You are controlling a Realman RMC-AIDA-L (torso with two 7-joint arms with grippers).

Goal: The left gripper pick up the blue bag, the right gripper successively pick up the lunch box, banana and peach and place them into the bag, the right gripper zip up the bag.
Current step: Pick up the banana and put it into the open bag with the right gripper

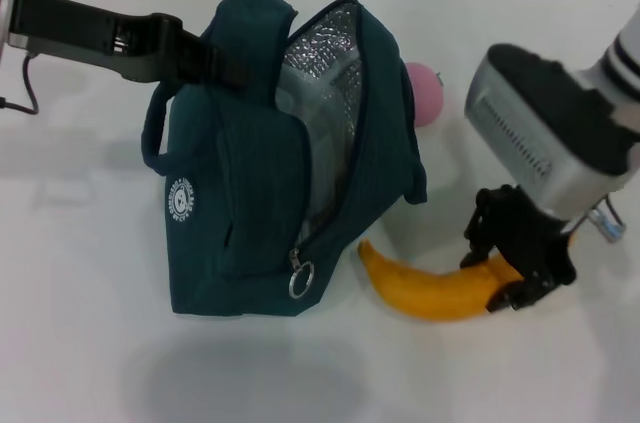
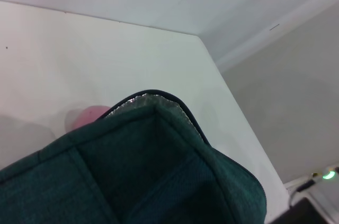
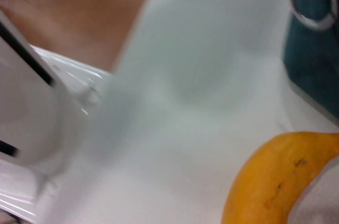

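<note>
Your right gripper (image 1: 508, 278) pinches the banana (image 1: 440, 288) beside the blue bag (image 1: 250, 173); the left gripper (image 1: 215, 58) clamps its open top; contents unseen.

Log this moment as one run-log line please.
left gripper: holding blue bag open | right gripper: closing on banana on table | peach: behind bag

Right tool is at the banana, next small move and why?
Probably lift. The right tool straddles the thick end of the banana, which lies on the table beside the blue bag. The left tool holds the bag's top edge, mouth open toward the right, so lifting and carrying over looks next.
</note>
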